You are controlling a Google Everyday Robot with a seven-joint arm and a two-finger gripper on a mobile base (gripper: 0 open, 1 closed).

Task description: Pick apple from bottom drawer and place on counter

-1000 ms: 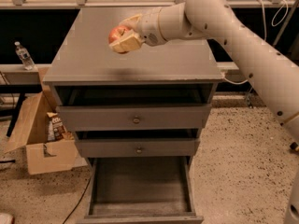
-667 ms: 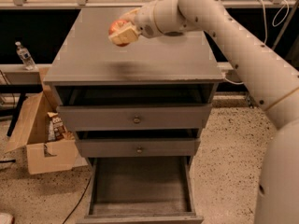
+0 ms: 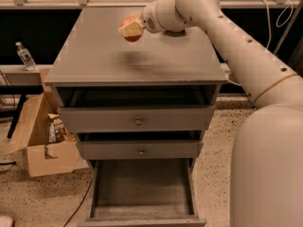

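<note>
One apple point(image 3: 133, 37) is clamped in the end effector point(image 3: 130, 30), held clear above the far half of the desk point(image 3: 94, 65), presumably ready for lowering there, with the bottom drawer point(image 3: 142, 188) beneath the desk open.

1. No lettering, brand or number is legible anywhere.
2. The packet point(image 3: 57, 128) in the cardboard box point(image 3: 45, 161) carries pale print, too blurred to read.
3. The gripper point(image 3: 129, 30), clasping the apple point(image 3: 133, 38) above the counter point(image 3: 142, 63) toward its back edge, shows no readable mark.
</note>
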